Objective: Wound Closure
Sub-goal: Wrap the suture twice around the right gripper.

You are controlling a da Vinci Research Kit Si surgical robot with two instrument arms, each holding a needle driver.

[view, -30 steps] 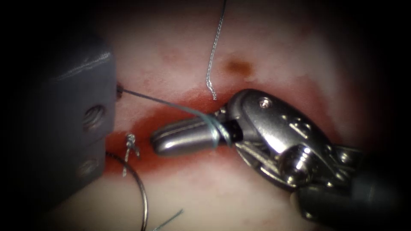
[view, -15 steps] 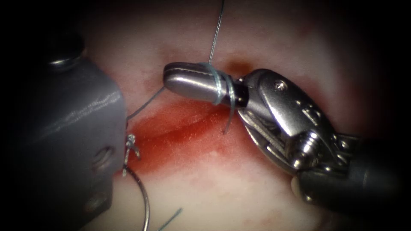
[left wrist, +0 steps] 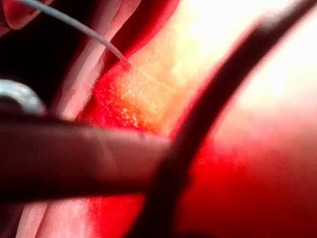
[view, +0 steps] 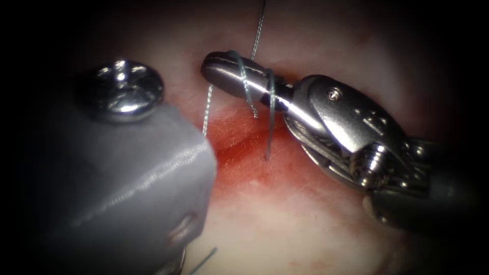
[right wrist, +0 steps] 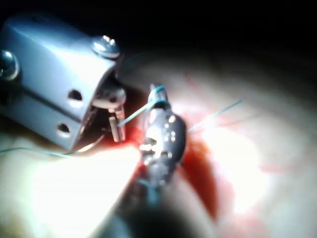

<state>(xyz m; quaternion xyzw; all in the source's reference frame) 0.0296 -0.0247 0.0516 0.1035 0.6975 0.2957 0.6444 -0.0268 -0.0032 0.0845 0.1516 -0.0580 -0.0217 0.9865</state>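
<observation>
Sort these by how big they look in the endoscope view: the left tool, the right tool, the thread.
1. left tool, though it sits nearest the camera
2. right tool
3. thread, wrapped around the right tool's jaws

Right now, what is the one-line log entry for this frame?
right tool: jaws shut, thread looped around them | left tool: holds thread | tissue: red fluid along cut

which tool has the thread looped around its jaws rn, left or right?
The right arm's tool: thread is wrapped around its shut jaws above the cut. The left arm's tool carries no such loops.
</observation>
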